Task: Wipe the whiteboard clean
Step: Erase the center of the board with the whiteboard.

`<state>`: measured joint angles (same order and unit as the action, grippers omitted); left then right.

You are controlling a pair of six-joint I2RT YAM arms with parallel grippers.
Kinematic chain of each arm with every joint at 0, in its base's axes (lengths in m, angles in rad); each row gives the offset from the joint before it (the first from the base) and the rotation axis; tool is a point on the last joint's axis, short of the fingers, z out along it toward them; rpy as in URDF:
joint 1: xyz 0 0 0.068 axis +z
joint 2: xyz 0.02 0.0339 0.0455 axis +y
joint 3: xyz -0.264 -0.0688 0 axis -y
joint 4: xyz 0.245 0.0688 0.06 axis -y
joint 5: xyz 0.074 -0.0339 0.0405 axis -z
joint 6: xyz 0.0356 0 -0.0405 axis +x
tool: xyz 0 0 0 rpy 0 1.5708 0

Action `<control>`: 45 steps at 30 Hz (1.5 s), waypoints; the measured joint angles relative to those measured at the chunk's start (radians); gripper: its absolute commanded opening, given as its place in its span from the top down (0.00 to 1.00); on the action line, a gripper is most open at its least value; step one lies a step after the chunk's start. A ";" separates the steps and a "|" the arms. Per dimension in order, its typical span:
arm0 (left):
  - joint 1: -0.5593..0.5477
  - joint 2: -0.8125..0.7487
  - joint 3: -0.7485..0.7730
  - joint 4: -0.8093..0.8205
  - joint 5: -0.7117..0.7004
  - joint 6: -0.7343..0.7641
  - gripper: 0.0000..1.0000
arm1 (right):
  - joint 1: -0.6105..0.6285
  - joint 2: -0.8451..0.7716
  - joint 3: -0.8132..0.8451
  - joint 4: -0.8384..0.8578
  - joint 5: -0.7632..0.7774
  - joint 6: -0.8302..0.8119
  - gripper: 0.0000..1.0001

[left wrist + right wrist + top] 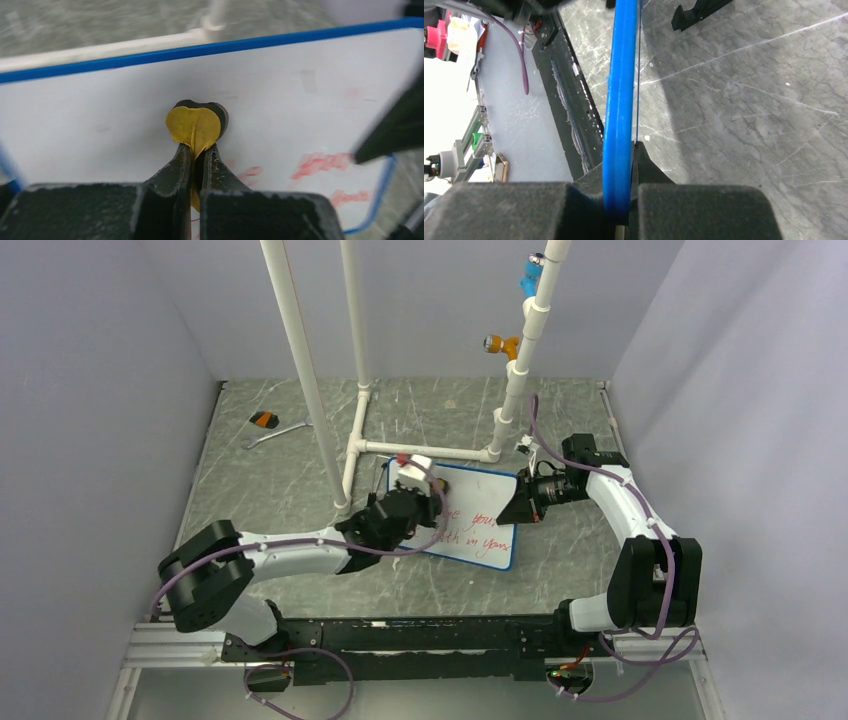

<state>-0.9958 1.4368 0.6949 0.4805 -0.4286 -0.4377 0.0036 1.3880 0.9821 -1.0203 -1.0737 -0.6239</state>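
The whiteboard point(485, 540), white with a thin blue frame, is held tilted above the grey table with red handwriting point(478, 525) on its right half. My left gripper point(436, 492) is shut on a small yellow eraser pad point(192, 125) with a dark underside, and the pad is pressed on the board's face point(100, 115). Smeared red marks point(320, 162) remain right of the pad; the area around it is wiped white. My right gripper point(516, 508) is shut on the board's right edge, its blue frame point(621, 75) clamped between the jaws point(624, 150).
A white PVC pipe frame point(420, 448) stands just behind the board, with orange point(500, 344) and blue point(528, 280) fittings higher up. A white block point(412, 472), part of my left wrist, shows over the board's far left corner. An orange-black tool point(264, 419) and a wrench point(275, 432) lie far left.
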 measured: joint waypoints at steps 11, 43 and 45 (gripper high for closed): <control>-0.090 0.039 0.065 0.030 0.065 0.056 1.00 | 0.014 0.000 0.000 -0.001 0.001 -0.039 1.00; -0.170 0.203 0.399 -0.184 0.123 0.108 1.00 | 0.011 0.000 0.000 -0.008 0.010 -0.042 1.00; -0.154 0.172 0.383 -0.227 0.089 0.108 1.00 | 0.011 0.000 0.000 -0.008 0.010 -0.042 1.00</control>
<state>-1.1503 1.6093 1.0779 0.2531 -0.3401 -0.3294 0.0151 1.3880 0.9825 -1.0286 -1.0634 -0.6659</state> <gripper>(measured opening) 0.058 0.050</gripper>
